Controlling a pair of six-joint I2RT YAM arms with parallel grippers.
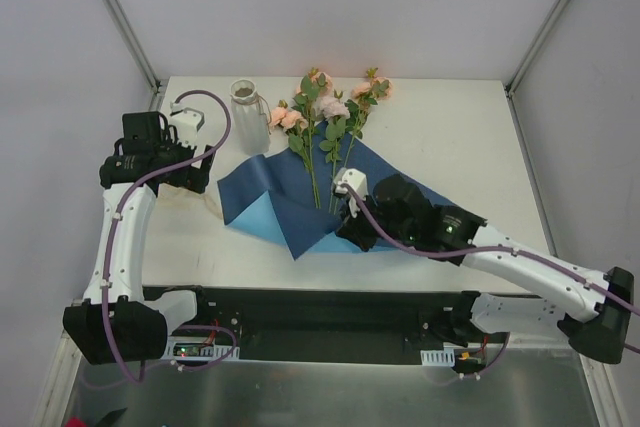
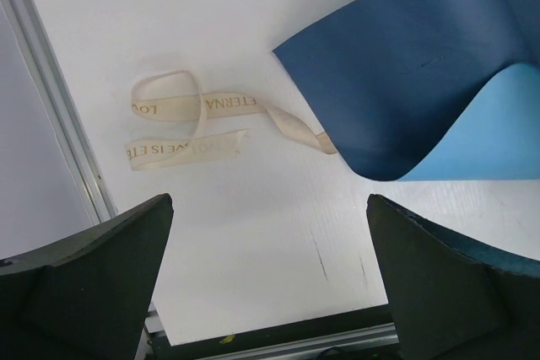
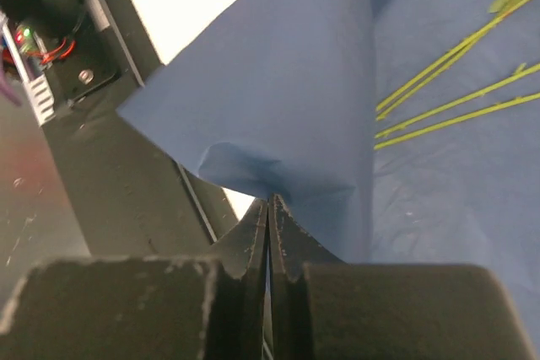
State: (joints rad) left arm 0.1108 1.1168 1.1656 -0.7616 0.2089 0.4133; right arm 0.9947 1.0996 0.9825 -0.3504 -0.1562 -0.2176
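Thin pinch: right hand (image 3: pixel 268 205) clamps paper (image 3: pixel 287 82); a tug may tear it, spilling flowers (image 1: pixel 330 107). Spread left hand (image 2: pixel 268 208) above ribbon (image 2: pixel 224 104).

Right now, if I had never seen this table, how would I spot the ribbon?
Start at the white table and find the big dark blue wrapping paper on it. At the paper's left edge, near the open left gripper, lies the ribbon. It is the only thin cream strip, looped, with gold letters printed along it.

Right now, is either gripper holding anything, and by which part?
The right gripper pinches the blue wrapping paper sheet at a lifted edge; the left gripper holds nothing.
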